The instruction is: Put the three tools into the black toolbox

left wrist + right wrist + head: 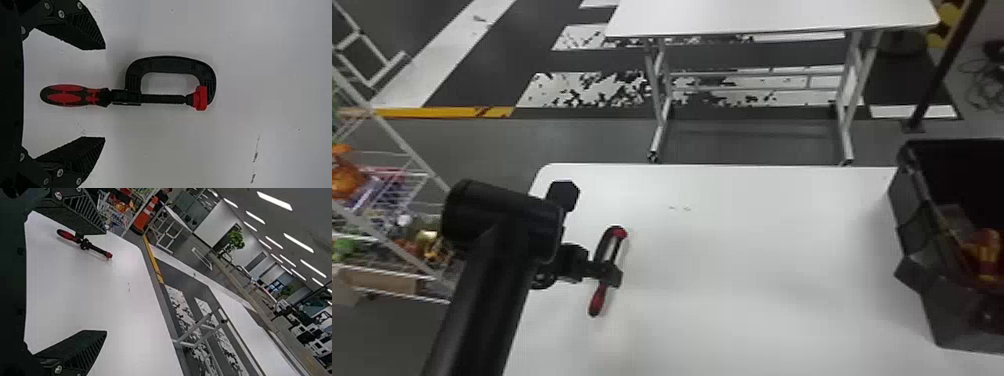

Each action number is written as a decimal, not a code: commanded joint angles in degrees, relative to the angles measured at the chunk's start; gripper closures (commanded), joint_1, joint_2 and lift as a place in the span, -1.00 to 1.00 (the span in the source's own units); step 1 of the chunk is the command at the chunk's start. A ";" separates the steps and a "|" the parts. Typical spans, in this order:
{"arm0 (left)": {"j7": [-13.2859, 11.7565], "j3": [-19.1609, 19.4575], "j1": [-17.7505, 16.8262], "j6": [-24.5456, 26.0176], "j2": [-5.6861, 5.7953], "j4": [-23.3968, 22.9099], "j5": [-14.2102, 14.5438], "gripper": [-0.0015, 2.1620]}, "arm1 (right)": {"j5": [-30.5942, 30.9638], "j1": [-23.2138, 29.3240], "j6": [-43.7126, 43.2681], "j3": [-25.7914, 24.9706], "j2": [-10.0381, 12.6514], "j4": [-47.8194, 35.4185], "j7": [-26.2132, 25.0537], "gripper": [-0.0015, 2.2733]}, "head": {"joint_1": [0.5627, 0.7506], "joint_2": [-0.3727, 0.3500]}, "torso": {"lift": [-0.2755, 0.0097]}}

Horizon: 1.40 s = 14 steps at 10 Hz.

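Head view: left gripper [589,235] is held above the white table [732,250], fingers spread, one partly covering the C-clamp [598,300]. Clamp is laid on the tabletop, red-and-black handle toward the robot. Black toolbox [957,320] is placed at the right edge of the view, on the table — a red-and-yellow item [984,250] is seen inside. Second table [782,15] is set farther off; wire rack [407,146] is seen at left. Left wrist view: jaws wide, nothing gripped; the clamp's handle is lined up between the fingers, its frame lying out past the tips. Right wrist view: right gripper [105,282] also wide and empty — clamp is seen across the tabletop, orange traffic cone [145,214] beyond.
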 commanded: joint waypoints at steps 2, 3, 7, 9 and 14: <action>0.44 -2.64 -1.04 0.07 -1.15 2.90 -2.93 -0.82 | -0.60 -0.39 0.00 -0.71 0.00 0.65 0.33 -0.91 | 0.41 0.47 | 0.57; 0.97 -3.60 -1.40 0.07 -1.33 3.87 -3.72 -0.82 | -0.60 -0.56 -0.18 -0.89 0.00 0.91 0.41 -0.91 | 0.41 0.46 | 0.57; 1.14 -4.66 -1.75 0.07 -1.42 4.57 -4.77 -0.55 | -1.04 -0.56 -0.53 -1.42 0.00 1.44 0.68 -0.91 | 0.41 0.44 | 0.57; 1.14 -4.75 -1.84 0.07 -1.42 4.57 -4.95 0.47 | -1.48 -0.56 -0.53 -1.68 0.00 1.44 0.68 -0.91 | 0.41 0.43 | 0.57; 1.14 -4.92 -0.43 0.07 -1.42 2.64 -4.95 0.86 | -1.48 -0.56 -0.35 -1.68 0.09 1.44 0.68 -0.91 | 0.41 0.42 | 0.57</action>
